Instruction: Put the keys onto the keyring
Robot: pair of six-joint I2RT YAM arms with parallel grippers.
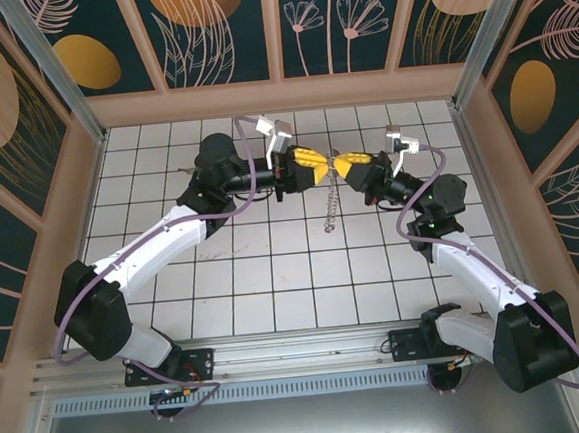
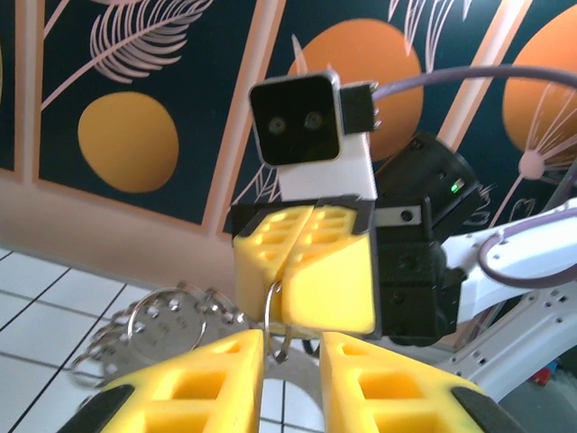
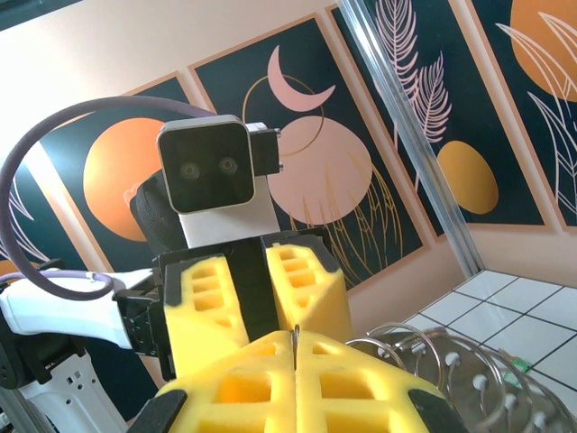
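**Left gripper** [image 1: 317,160]: raised over the far middle of the counter [image 1: 274,278], tip to tip with the right gripper [image 1: 348,161]. Its yellow fingers [image 2: 225,370] stand slightly apart with a narrow gap between them. In the left wrist view a thin loop of the keyring [image 2: 275,316] dips into that gap. Whether it touches either finger cannot be told.

**Right gripper:** fingers pressed together, pinching the thin loop at their very tips. In the right wrist view the loop shows as a slim metal sliver in the seam between the two fingers.

**Keyring:** held in the air between the two grippers. In the top view a string of it hangs down from them toward the counter. Whether its lower end rests on the tiles cannot be told. Small silvery rings [image 3: 451,361] and a round punched tag [image 2: 167,327] bunch just beside the right gripper's fingers.

**Key** [image 3: 518,365]: a small green speck among the rings, low and near the edge of the right wrist view. It is too small to tell more.
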